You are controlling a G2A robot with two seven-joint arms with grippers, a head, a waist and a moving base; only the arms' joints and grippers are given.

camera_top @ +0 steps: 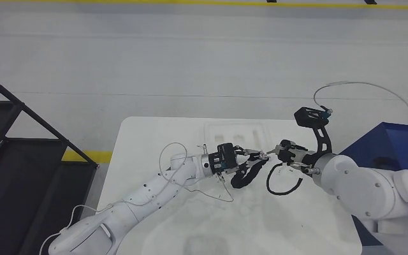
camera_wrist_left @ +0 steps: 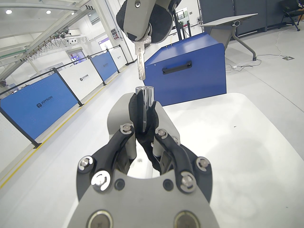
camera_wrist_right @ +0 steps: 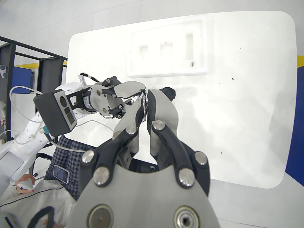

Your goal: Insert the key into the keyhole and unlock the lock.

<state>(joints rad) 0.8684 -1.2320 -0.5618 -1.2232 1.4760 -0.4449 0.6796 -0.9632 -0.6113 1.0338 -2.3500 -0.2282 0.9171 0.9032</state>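
My left gripper (camera_wrist_left: 143,110) is shut on the lock (camera_wrist_left: 144,106), a shiny metal cylinder whose keyhole end faces the other arm. The silver key (camera_wrist_left: 141,60) is pinched by its head in my right gripper (camera_wrist_left: 142,37), its blade pointing at the cylinder's end with a small gap between tip and keyhole. In the top view both grippers meet above the middle of the white table (camera_top: 159,134), left gripper (camera_top: 255,155) facing right gripper (camera_top: 275,151). In the right wrist view my right gripper (camera_wrist_right: 144,106) is shut, its fingers hiding most of the key, with the left gripper (camera_wrist_right: 136,98) just beyond it.
A white foam tray (camera_wrist_right: 166,72) with several recesses lies on the table behind the grippers. A black cable loop (camera_top: 280,185) hangs under the right arm. A blue cabinet (camera_wrist_left: 187,72) stands off the table's right side, a black rack (camera_top: 32,159) to the left.
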